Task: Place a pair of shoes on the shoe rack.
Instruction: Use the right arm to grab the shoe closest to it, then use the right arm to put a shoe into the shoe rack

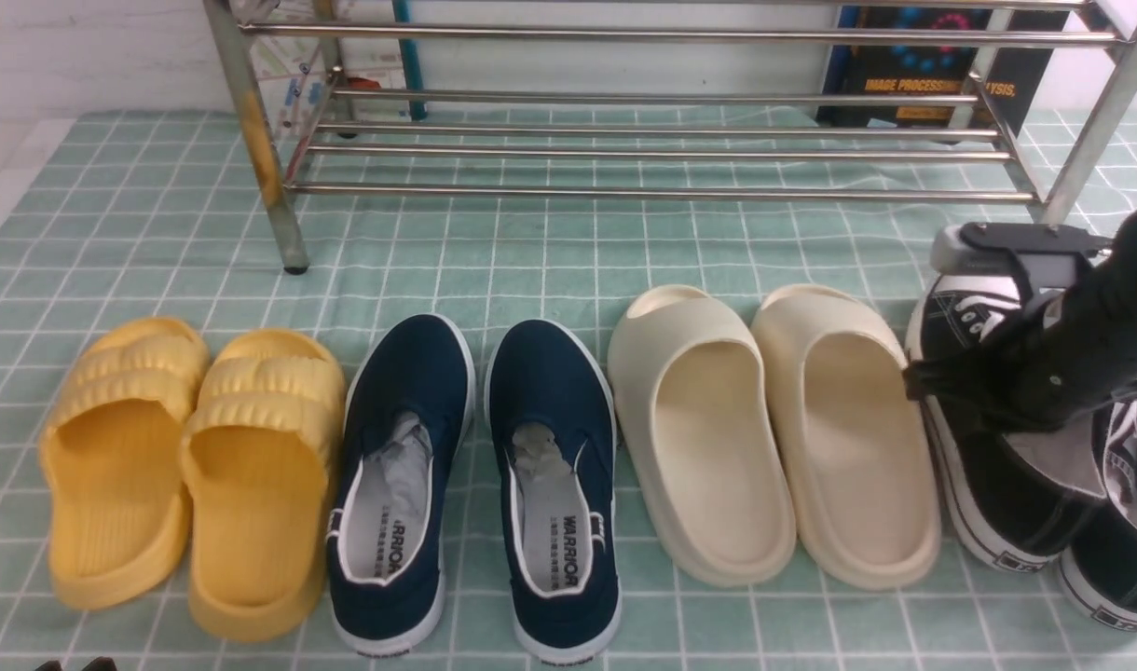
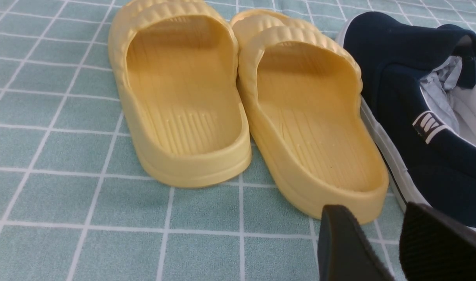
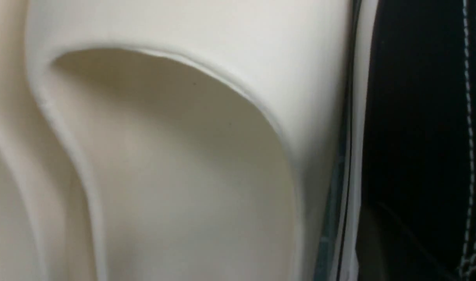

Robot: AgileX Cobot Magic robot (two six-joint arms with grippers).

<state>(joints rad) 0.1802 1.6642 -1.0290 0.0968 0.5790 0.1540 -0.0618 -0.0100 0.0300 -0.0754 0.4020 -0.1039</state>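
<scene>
The pair of shoes, two black canvas sneakers, stands at the right end of the row: one (image 1: pixel 1006 494) beside the cream slides, the other (image 1: pixel 1114 559) cut off by the frame edge. My right gripper (image 1: pixel 918 384) reaches down from the right onto the nearer sneaker's collar at its cream-slide side and is shut on that side wall; the right wrist view shows the black canvas (image 3: pixel 417 117) close up, fingers hidden. The steel shoe rack (image 1: pixel 662 193) stands empty at the back. My left gripper (image 2: pixel 390 249) hovers open and empty in front of the yellow slides.
On the green checked cloth stand, left to right, yellow slides (image 1: pixel 186 466), navy slip-ons (image 1: pixel 475 485) and cream slides (image 1: pixel 773 429), the last touching the sneaker. A dark book (image 1: pixel 913 75) leans behind the rack. A rust-stained leg (image 1: pixel 266 158) stands front left.
</scene>
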